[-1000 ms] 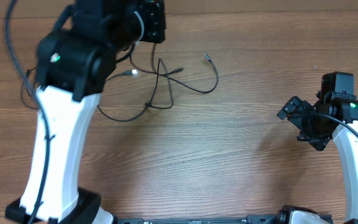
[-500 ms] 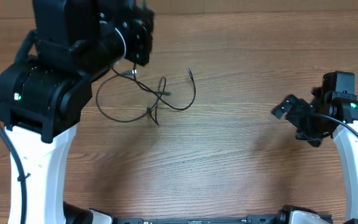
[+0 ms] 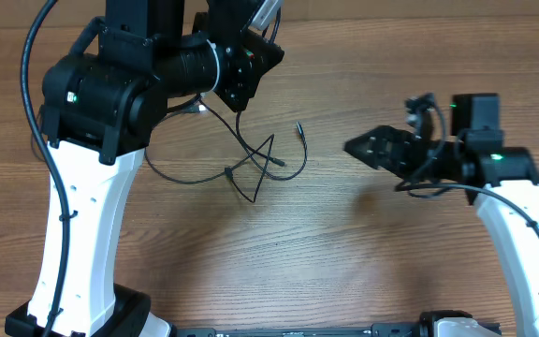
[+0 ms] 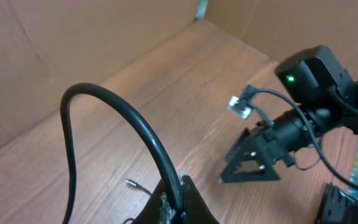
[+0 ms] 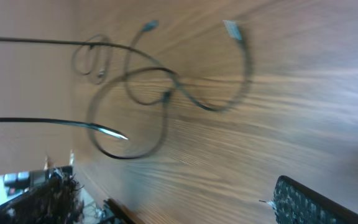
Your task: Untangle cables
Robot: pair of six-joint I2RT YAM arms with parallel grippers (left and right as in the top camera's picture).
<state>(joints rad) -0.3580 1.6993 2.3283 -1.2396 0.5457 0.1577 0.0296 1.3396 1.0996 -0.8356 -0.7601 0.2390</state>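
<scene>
The cables [image 3: 251,161] are thin black cords lying as crossed loops on the wooden table, below and right of my left arm. One plug end [image 3: 298,126] points to the right and a shiny plug [image 3: 197,108] lies by the arm. They also show blurred in the right wrist view [image 5: 166,93]. My left gripper [image 3: 251,65] is high above them; its dark jaws are shut on a black cable, holding it up. My right gripper [image 3: 368,147] is open and empty, pointing left, right of the cables. It also shows in the left wrist view [image 4: 253,167].
Brown cardboard walls [image 4: 73,37] close off the back of the table. The left arm's white column [image 3: 82,234] stands front left, the right arm's [image 3: 522,243] front right. One padded finger of the right gripper [image 5: 306,202] shows at the lower right.
The right gripper has swung left toward the cables. The left arm has shifted and turned, and the cables' right-hand loops and plug end have been dragged down and right.
</scene>
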